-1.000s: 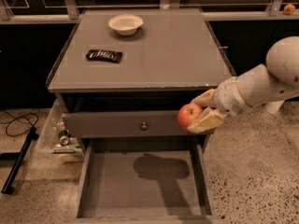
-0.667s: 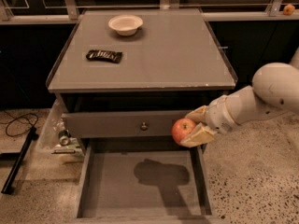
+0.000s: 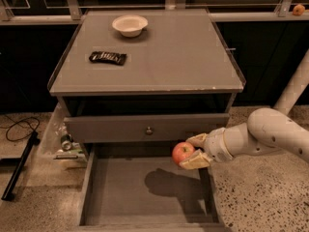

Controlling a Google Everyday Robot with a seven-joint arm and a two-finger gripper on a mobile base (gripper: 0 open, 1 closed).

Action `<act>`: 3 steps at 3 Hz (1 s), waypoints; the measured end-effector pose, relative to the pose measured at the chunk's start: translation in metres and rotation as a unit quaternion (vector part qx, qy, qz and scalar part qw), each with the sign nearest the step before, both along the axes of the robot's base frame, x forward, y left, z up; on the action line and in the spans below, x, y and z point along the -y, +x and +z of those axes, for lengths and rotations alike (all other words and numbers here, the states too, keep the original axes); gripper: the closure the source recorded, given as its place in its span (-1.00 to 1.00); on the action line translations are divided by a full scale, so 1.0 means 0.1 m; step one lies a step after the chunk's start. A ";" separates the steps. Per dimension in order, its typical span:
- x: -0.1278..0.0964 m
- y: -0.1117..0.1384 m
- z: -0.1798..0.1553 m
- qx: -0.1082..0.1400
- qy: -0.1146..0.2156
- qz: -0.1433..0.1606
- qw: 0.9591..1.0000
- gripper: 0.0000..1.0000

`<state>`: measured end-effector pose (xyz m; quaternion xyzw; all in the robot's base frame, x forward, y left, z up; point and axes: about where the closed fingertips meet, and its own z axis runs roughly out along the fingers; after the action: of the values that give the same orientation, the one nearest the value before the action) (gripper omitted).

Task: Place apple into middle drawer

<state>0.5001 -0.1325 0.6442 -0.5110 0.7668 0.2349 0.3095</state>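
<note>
Drawer (image 3: 120, 190) lies open below and left of the gripper (image 3: 191, 152), whose fingers clasp the apple (image 3: 181, 152) over the drawer's right side. Farther up-left, wrapper (image 3: 107, 57) and bowl (image 3: 129, 24) sit on the cabinet (image 3: 174, 57).

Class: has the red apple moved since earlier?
Yes. The round red apple, gripped by the pincer above the open grey drawer, sank leftward, from level with the round metal knob to below it.
</note>
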 end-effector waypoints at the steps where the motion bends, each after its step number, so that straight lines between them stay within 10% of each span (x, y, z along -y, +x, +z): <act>1: -0.01 0.00 -0.03 0.001 0.002 -0.001 1.000 1.00; 3: 0.09 0.17 -0.62 0.025 0.016 -0.012 0.999 1.00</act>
<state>0.5176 -0.1413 0.5824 -0.5025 0.7610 0.2304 0.3396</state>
